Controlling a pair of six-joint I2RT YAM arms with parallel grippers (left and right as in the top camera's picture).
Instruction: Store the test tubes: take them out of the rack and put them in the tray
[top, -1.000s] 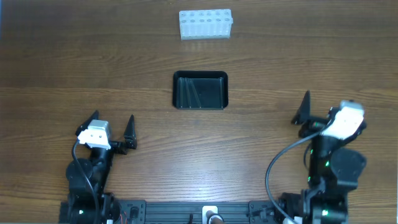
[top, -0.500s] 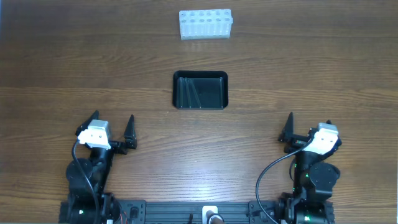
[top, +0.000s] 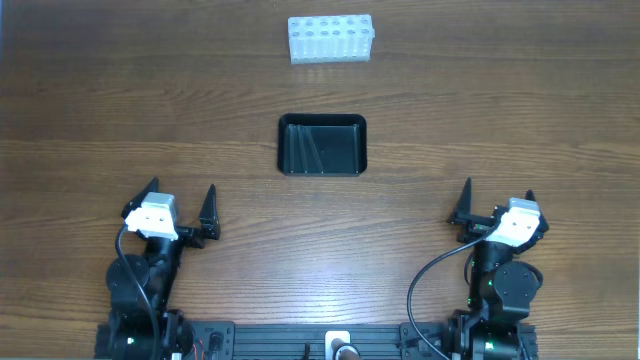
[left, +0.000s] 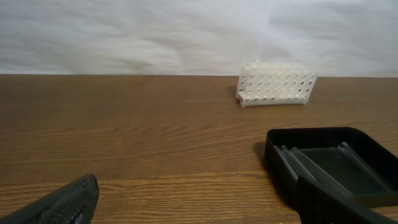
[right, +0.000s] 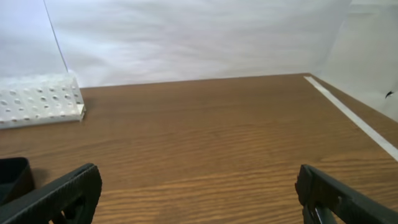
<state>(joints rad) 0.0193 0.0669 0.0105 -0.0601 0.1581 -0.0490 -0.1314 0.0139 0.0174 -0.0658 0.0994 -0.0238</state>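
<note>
test tubes (top: 310, 148) lay flat inside the black tray (top: 322, 121): clear ones, bunched toward its left half, running roughly front to back. count was hard to read. left wrist view agreed, with tubes (left: 297, 160) lying along the floor of the tray (left: 277, 152). tray sat mid-table, long side across. white rack (top: 331, 39) stood upright well apart from it, farther up the table near the far edge, a touch right of the tray's centre line. couldn't tell whether any tube stood in its holes. left wrist view had the rack (left: 276, 84) beyond the tray; right wrist view had the rack (right: 40, 99) off to one side and a tray corner (right: 12, 175) at the frame edge. left gripper (top: 181, 195) sat near its base at the table's near left, fingers spread wide, holding nothing, aimed toward tray and rack. right gripper (top: 497, 198) sat near its base at the near right, fingers wide apart too, holding nothing. both were well clear of the tray. everything was on a brown wood-grain table (top: 100, 100). white backdrop (left: 124, 31) stood behind the far edge, and a pale tape strip (right: 348, 115) ran along the table's right side.
</note>
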